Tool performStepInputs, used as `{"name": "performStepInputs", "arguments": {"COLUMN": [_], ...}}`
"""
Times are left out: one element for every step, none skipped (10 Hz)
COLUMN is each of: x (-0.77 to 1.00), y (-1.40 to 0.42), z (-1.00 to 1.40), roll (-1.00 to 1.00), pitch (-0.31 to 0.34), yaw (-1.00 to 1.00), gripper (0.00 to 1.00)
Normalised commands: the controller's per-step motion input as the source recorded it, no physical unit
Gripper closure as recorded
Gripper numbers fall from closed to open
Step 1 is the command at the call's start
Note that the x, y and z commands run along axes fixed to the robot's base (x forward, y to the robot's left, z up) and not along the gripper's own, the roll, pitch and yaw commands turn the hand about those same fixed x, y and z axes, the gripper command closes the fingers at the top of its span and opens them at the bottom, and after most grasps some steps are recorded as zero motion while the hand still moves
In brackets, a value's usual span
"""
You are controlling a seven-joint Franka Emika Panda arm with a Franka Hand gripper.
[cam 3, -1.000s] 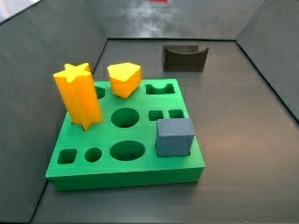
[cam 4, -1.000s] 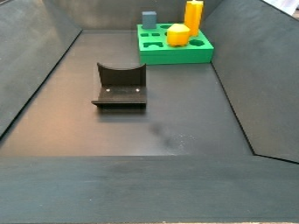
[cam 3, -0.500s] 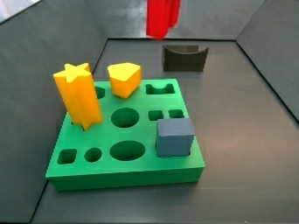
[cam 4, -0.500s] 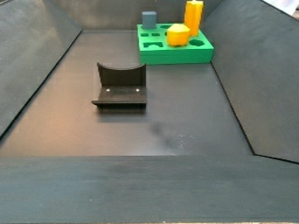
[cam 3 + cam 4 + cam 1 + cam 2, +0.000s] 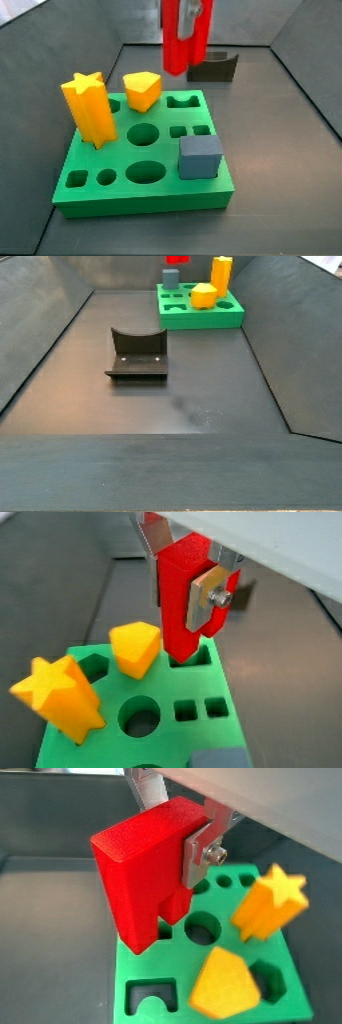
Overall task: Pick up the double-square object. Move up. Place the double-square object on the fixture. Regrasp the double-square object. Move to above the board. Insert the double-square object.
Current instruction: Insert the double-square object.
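Observation:
My gripper [image 5: 186,18] is shut on the double-square object [image 5: 181,48], a tall red block with a notch in its lower end, and holds it upright in the air. Both wrist views show the block [image 5: 178,602] [image 5: 140,878] between the silver fingers [image 5: 209,596], with the gripper [image 5: 168,838] over the far part of the green board [image 5: 160,727] [image 5: 171,964]. The block's lower end hangs above the board [image 5: 147,200] near a square hole [image 5: 191,662]. In a side view only the red tip [image 5: 174,259] shows, above the board [image 5: 201,318]. The fixture [image 5: 211,66] [image 5: 136,356] stands bare.
A yellow star prism [image 5: 90,108], a shorter yellow prism [image 5: 143,90] and a blue-grey cube [image 5: 199,157] stand in the board. Several other holes are open. Dark walls slope up round the floor [image 5: 187,406].
The gripper with the red block has come down into a side view from the top and moved towards the board. Board, prisms, cube and fixture have not moved.

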Motion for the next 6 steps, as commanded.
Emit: {"name": "performStepInputs", "arguments": {"x": [0.02, -0.06, 0.00, 0.00, 0.00, -0.07], "y": [-0.04, -0.24, -0.22, -0.12, -0.18, 0.00], "z": [-0.01, -0.14, -0.14, -0.17, -0.03, 0.00], "roll": [0.00, 0.00, 0.00, 0.00, 0.00, 0.00], "pitch": [0.000, -0.026, 0.000, 0.000, 0.000, 0.000], "yaw": [0.00, -0.36, -0.96, -1.00, -0.84, -0.01], "gripper": [1.00, 1.00, 1.00, 1.00, 1.00, 1.00]}}
